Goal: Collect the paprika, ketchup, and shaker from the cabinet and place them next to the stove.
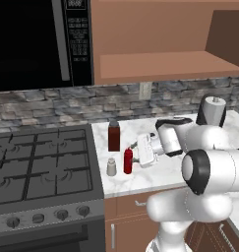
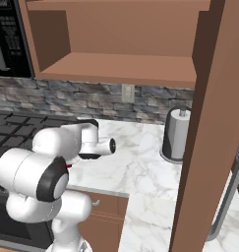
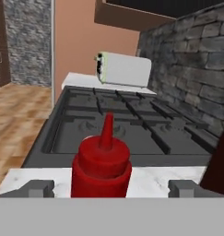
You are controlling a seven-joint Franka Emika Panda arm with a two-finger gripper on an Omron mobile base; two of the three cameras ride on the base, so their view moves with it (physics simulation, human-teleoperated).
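**Fixtures and bystanders in the kitchen**

A black microwave [image 1: 40,42] is mounted at the upper left, above a grey stone backsplash [image 1: 52,106]. A white wall outlet [image 2: 128,92] is set into the stone. A white marble counter [image 2: 145,157] is seen, with a paper towel roll [image 2: 177,133] stood upright at its far right. A white toaster [image 3: 124,69] is seen lying on a far counter, with wooden flooring [image 3: 16,120] beside it.
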